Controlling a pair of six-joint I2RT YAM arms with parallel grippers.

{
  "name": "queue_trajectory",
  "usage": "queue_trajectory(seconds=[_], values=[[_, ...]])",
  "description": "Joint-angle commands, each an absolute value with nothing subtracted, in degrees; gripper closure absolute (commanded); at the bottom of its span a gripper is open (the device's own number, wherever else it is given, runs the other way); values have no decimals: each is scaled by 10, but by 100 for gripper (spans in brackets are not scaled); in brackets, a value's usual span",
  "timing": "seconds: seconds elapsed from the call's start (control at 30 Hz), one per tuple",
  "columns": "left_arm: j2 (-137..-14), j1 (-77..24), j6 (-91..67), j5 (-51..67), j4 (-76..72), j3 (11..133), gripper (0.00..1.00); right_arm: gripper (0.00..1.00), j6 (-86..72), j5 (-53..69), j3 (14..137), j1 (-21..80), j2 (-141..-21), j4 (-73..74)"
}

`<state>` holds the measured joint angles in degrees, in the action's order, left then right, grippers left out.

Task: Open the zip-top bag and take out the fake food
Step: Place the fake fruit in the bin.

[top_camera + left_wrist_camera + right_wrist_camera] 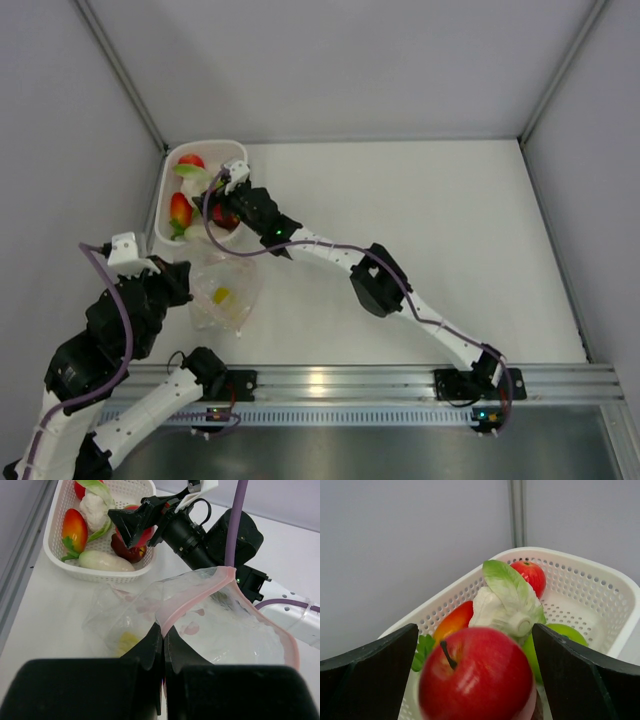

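Clear crinkly zip-top bag point(220, 625) on the table point(420, 220) just in front of the white perforated basket point(165, 215), mouth gaping, pink zip strip pinched in the closed left gripper point(163, 642), a yellow piece point(221, 295) inside. Right gripper point(475, 680) over the basket, jaws apart, red apple point(476, 677) between them, contact unclear; radish, cauliflower point(502, 607), tomato and green fruit lying in the basket

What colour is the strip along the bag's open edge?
Pinkish; the strip on the bag shows best in the left wrist view.
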<state>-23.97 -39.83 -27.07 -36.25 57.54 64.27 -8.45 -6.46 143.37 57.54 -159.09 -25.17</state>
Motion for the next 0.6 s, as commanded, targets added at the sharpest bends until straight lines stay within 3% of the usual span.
queue_trajectory(seconds=[0.0, 0.3, 0.57], values=[[-232, -397, -271, -353, 570, 637, 100, 1, -68, -63, 1463, 585, -1587, -272], [-236, -398, -291, -336, 568, 628, 100, 1, -18, -80, 1427, 587, -1509, -220], [-274, -397, -344, -336, 564, 625, 100, 1, -23, -145, 1149, 577, -1266, -219]])
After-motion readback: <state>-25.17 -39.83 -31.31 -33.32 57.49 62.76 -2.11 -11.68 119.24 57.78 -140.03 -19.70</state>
